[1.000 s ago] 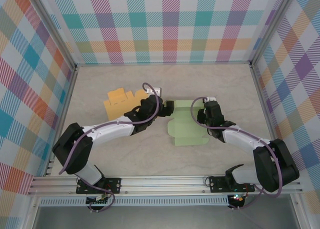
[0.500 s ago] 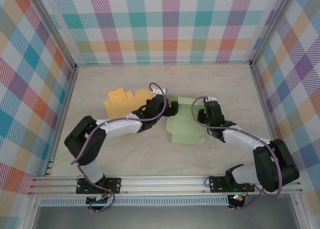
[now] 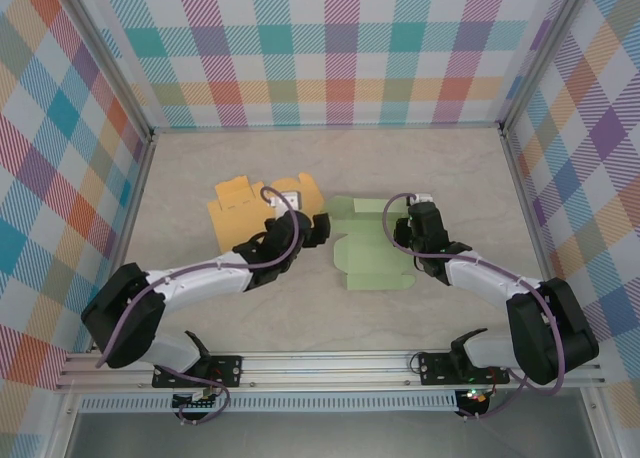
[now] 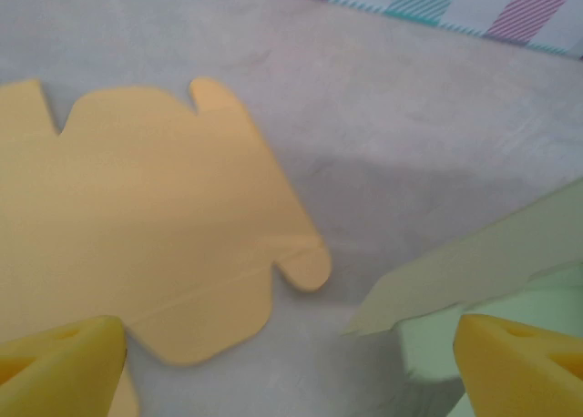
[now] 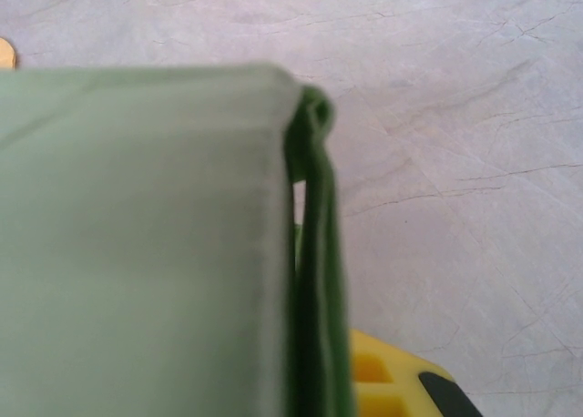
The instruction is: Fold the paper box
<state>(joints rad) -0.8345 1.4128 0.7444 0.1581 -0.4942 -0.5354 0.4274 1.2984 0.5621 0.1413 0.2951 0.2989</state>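
Count: two die-cut paper blanks, two arms, two grippers.

- Orange sheet (image 3: pixel 235 206): lies flat on the table (image 3: pixel 450 168), with notched, rounded tabs. Used as the reference.
- Green paper box (image 3: pixel 372 253): one, to the right of the orange sheet, with a strip of bare table between them. It is pale green and mostly flat, with an irregular outline of flaps and notches. In the left wrist view, the flap edge nearest the orange sheet looks lifted off the table. In the right wrist view, a broad pale panel ends in a doubled, darker green edge (image 5: pixel 314 253).
- Left gripper (image 3: pixel 320 226): over the right end of the orange sheet, near the gap. Its yellow fingertips (image 4: pixel 59 353) are spread wide and grasp nothing.
- Right gripper (image 3: pixel 398 230): at the box side farthest from the orange sheet, clamped on the doubled green edge.
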